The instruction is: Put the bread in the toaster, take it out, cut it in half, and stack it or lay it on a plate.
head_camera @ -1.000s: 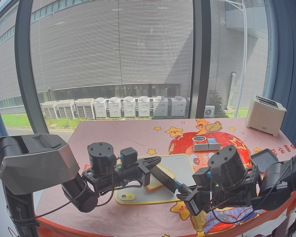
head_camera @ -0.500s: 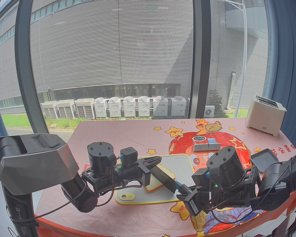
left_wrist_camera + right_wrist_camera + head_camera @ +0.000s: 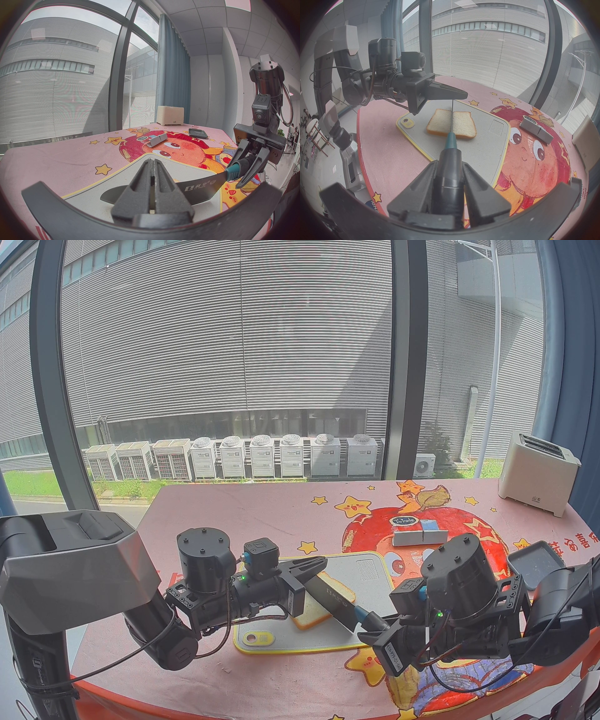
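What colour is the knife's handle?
The knife handle is teal then black; clearest in right wrist view.

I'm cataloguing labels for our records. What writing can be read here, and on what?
Nothing reads clearly enough to quote.
Knife: white print on the blade, blurred.
Toaster: small mark on its front, too small.
Tablecloth: red characters at its right edge, too small.
Black tag by the grey block: white writing, too small.
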### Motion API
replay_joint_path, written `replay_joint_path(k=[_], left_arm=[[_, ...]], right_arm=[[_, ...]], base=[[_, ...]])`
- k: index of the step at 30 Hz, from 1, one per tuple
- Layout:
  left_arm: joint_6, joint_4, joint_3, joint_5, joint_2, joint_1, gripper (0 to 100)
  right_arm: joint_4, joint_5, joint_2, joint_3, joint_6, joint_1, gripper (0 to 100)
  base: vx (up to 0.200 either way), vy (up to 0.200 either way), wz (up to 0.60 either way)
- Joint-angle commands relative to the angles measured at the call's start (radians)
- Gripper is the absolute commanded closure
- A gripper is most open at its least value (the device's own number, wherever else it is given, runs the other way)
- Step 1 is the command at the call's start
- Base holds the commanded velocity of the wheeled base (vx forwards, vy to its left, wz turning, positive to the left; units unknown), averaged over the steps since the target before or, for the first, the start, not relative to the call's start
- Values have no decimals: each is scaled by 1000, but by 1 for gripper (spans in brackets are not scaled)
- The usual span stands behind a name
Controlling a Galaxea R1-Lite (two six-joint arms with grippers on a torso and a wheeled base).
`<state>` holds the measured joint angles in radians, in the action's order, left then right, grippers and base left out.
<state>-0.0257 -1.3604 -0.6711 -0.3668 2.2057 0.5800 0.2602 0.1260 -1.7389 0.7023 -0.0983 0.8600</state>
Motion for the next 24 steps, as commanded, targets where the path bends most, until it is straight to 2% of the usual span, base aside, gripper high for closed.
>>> replay_joint_path(k=[1,11,17,24], left_arm=[[0,0,-1,2,-6,0,100],[0,1,22,2,-107,-8,100],[0,4,48,-1,-210,-71,100],[0,6,73,0,-317,-98,100]], right_arm=[[1,0,-1,-3,0,1,100],[1,-2,-2,-4,0,10,100],[1,-2,1,-6,0,22,100],[1,-2,2,-7,0,24,100]], base=[[0,0,0],[0,0,0],[0,0,0],[0,0,0]])
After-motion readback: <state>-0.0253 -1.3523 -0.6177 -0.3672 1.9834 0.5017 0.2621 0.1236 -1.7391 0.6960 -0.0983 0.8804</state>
